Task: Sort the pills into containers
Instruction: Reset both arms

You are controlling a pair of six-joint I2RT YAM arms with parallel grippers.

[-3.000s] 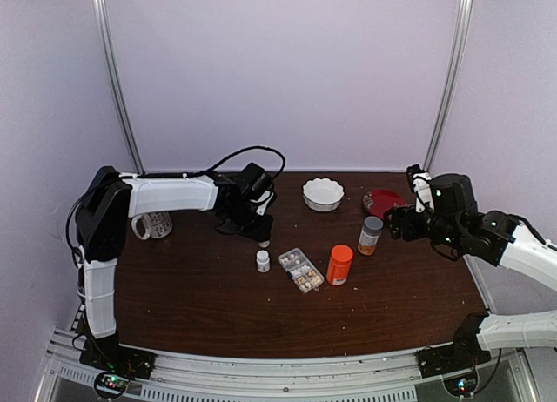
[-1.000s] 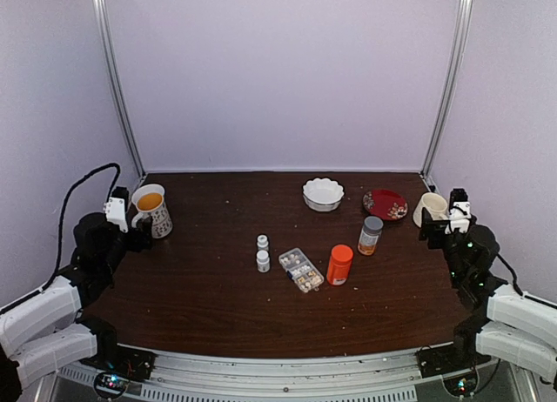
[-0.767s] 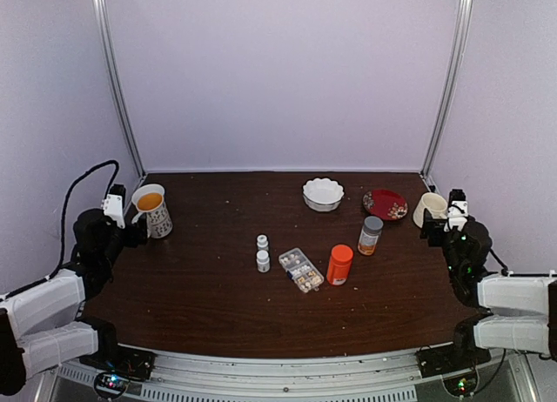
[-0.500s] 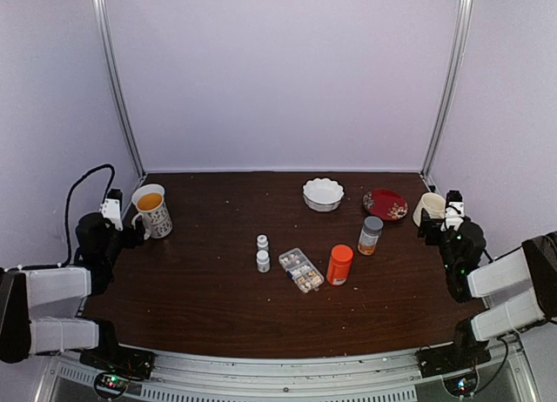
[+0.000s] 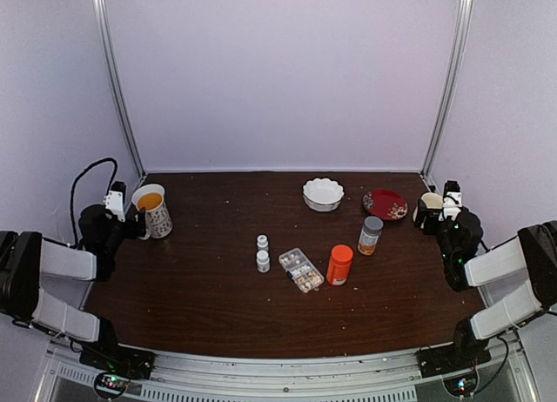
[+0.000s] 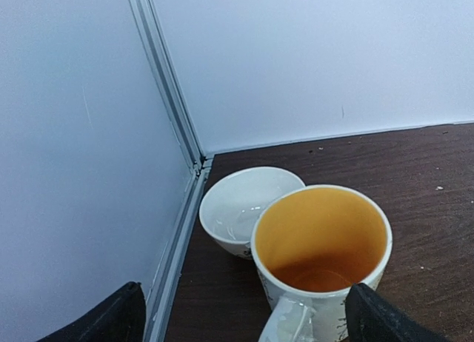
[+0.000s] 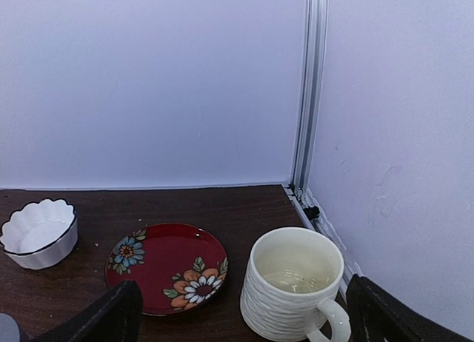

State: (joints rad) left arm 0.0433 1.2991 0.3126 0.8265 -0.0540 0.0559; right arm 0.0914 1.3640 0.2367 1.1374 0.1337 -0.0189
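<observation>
The clear pill organizer [image 5: 301, 270] lies near the middle of the dark table [image 5: 200, 306], set at a slant. Pale pills [image 5: 305, 280] show in some of its compartments, though which ones is too small to tell. Just left of it stand two small white bottles [image 5: 262, 261], one behind the other. Just right is an orange bottle [image 5: 338, 264], with a grey-capped bottle [image 5: 370, 235] beyond that.

Both arms are folded at the table's sides, well apart from the organizer. The left gripper [image 5: 132, 227] sits at the left edge facing a patterned mug [image 6: 322, 242] with an orange inside. Its fingertips [image 6: 122, 320] are spread wide and hold nothing. A white bowl [image 6: 237, 205] sits just behind the mug.

The right gripper [image 5: 432, 217] is at the right edge by a cream ribbed mug [image 7: 292, 290] — jaws wide apart, empty. Left of that mug lies a red flowered plate [image 7: 167, 264], and further left a scalloped white bowl [image 7: 38, 235].
</observation>
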